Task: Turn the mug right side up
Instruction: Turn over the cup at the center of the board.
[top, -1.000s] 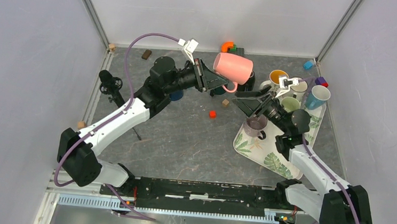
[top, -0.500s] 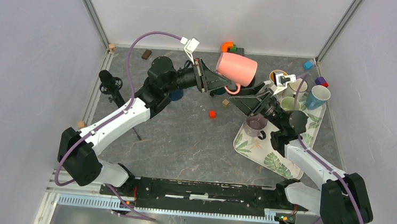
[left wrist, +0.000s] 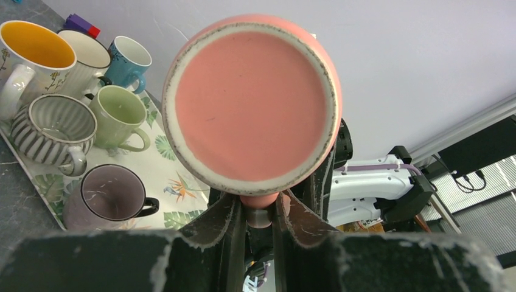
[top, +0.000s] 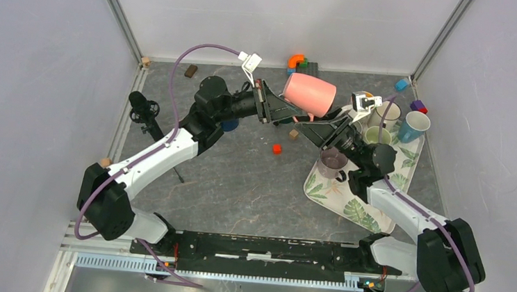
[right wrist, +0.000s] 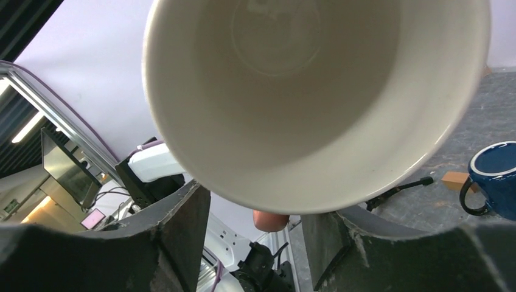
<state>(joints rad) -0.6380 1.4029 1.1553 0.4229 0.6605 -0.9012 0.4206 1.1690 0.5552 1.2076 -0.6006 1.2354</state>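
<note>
The pink mug [top: 310, 94] hangs in the air on its side over the back middle of the table. My left gripper [top: 293, 111] is shut on its handle. The left wrist view shows the mug's flat pink bottom [left wrist: 252, 103] and the handle pinched between my left gripper's [left wrist: 260, 210] jaws. My right gripper [top: 324, 120] is open, just right of the mug and below it. In the right wrist view the mug's white inside [right wrist: 316, 91] faces the camera. Its rim and handle [right wrist: 271, 220] lie between my right gripper's [right wrist: 255, 204] spread jaws, with gaps on both sides.
A leaf-print tray [top: 349, 203] at the right holds several upright mugs, among them a purple one [top: 331, 164], a green one [top: 376, 134] and a blue one [top: 411, 125]. A dark blue mug [top: 229, 124] stands under my left arm. A red block [top: 277, 148] and a wooden block [top: 293, 134] lie mid-table.
My left gripper has carried the pink mug a little to the right. My right gripper has moved left and up from over the tray until its jaws flank the mug.
</note>
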